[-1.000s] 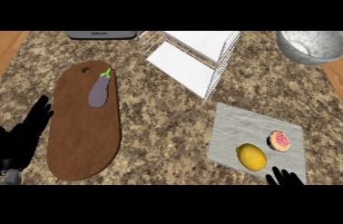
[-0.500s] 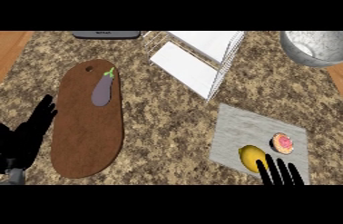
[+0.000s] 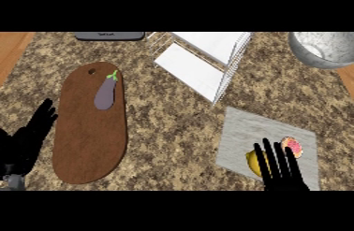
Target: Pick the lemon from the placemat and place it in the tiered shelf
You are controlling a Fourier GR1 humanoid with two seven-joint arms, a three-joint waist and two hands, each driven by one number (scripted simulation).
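From the head view: right hand over the lemon on the grey placemat, fingers straight, holding nothing, left hand resting open; risk of nudging the lemon against the halved fruit beside it.

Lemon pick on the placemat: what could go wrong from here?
1. The right robot hand covers much of the lemon, and the pink-faced fruit half sits right beside its fingers, so closing may catch or knock it.
2. The lemon is round and could roll off the placemat.
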